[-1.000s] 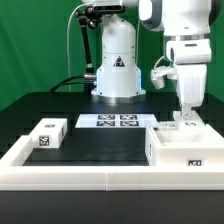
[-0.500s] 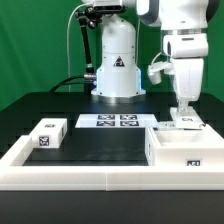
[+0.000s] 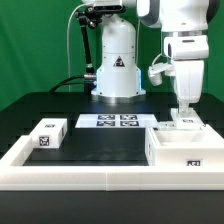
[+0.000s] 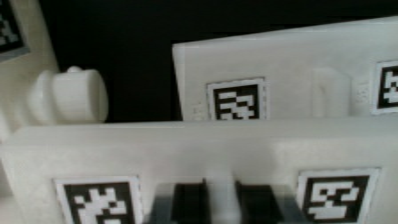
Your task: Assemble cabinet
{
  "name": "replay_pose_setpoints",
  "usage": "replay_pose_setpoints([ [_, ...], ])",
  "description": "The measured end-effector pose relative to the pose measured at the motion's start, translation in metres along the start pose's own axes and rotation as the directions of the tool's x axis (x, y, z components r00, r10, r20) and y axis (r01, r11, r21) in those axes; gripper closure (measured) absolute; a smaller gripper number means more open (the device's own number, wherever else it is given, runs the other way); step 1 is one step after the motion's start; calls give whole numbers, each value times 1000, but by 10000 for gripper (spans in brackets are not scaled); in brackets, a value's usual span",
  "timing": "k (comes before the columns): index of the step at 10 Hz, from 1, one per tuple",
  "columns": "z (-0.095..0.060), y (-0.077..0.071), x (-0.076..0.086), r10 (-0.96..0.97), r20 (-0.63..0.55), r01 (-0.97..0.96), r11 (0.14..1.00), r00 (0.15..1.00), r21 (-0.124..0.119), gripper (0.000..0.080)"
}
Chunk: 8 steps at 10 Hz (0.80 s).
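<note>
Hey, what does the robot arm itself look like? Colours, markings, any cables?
The arm is glossy white, built of bulky rounded shells, with a dark band at a joint near the top. Its gripper is a white boxy hand narrowing to slim fingers. The white domed base carries a black triangle mark, and a black cable loops down beside it.

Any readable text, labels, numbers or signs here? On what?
No words or numbers can be read.
Triangular warning sign on the arm base: symbol too small to read.
Square marker tags, patterns only: marker board, small block, box body.
</note>
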State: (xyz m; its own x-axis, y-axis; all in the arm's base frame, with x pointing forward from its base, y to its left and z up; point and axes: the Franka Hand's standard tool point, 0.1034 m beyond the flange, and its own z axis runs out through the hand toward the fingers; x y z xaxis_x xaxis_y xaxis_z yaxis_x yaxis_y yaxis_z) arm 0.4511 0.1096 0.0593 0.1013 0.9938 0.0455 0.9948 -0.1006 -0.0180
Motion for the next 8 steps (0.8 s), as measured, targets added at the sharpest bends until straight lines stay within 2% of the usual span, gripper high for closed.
replay_pose_setpoints([
  [3, -2, 1, -2, 2, 17, -2, 1000, 1000, 30, 729],
  [8, -1, 0, -2, 19, 19, -19, 999, 1000, 35, 729],
])
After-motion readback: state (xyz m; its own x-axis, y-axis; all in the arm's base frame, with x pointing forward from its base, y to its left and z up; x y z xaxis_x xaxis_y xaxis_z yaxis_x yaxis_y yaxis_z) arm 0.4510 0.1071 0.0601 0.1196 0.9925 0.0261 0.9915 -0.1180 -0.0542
